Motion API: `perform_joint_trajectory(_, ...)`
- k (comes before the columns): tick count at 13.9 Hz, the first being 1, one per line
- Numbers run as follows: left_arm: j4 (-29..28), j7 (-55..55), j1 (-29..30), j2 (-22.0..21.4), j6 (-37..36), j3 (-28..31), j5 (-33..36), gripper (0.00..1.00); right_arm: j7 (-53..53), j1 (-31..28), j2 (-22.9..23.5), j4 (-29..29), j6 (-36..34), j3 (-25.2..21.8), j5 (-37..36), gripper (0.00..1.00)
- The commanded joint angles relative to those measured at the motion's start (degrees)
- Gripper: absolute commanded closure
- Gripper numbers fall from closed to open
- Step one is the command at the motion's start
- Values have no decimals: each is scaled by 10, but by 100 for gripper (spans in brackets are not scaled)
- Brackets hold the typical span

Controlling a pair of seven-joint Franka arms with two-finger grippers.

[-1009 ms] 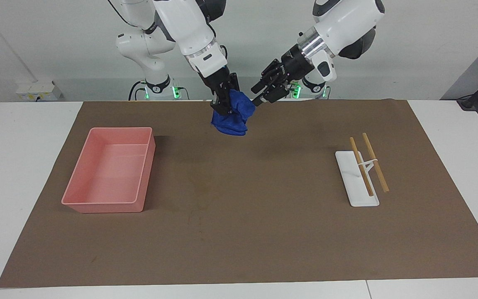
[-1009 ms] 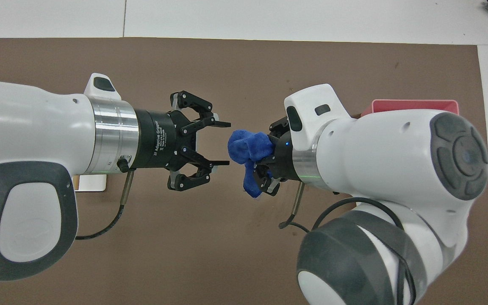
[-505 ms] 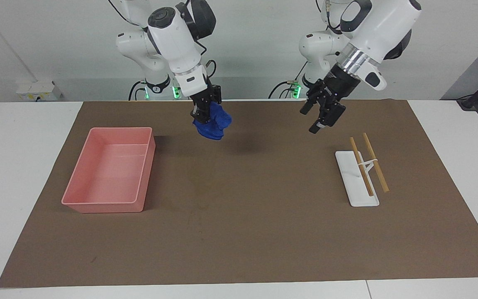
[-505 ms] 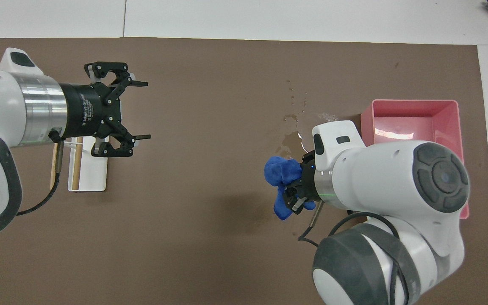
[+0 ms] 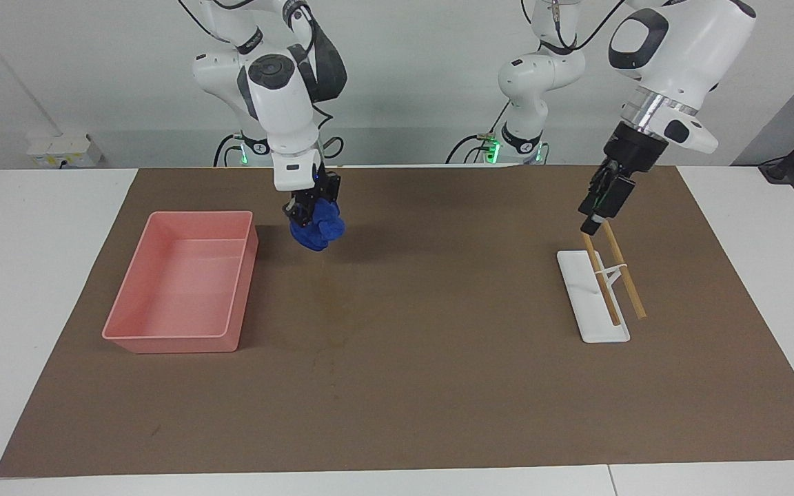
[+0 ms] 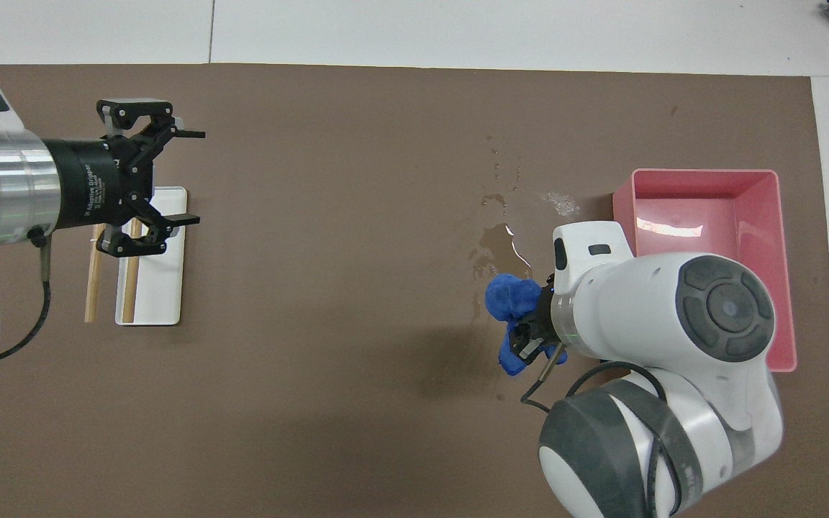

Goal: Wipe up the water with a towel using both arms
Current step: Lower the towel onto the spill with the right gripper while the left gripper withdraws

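The towel is clenched in the right gripper fingers, hanging just above the worktop beside the water, which is not yet wiped. The left gripper fingers are spread, empty, over the stand.

A robotics lab. Two white arms stand bolted at the edge of a white table against a bare grey wall, cables trailing by their bases, a brown mat covering the table before them.
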Motion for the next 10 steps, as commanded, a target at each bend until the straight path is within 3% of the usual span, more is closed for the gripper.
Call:
perform_joint_trajectory(1,-14,121,29,-12,1,-5,43,0,47,-20,43,-19,60,4,-25,100)
perform_joint_trajectory(4,-9,252,18,3,2,27,88,0,62,-20,69,-31,78,4,-25,100)
perform_joint_trajectory(7,22,315,-118,28,-10,170,145,0,85,-20,96,-42,122,5,-25,100)
perform_joint_trajectory(10,87,386,-190,63,-79,220,199,0,86,-21,119,-46,155,4,-25,100)
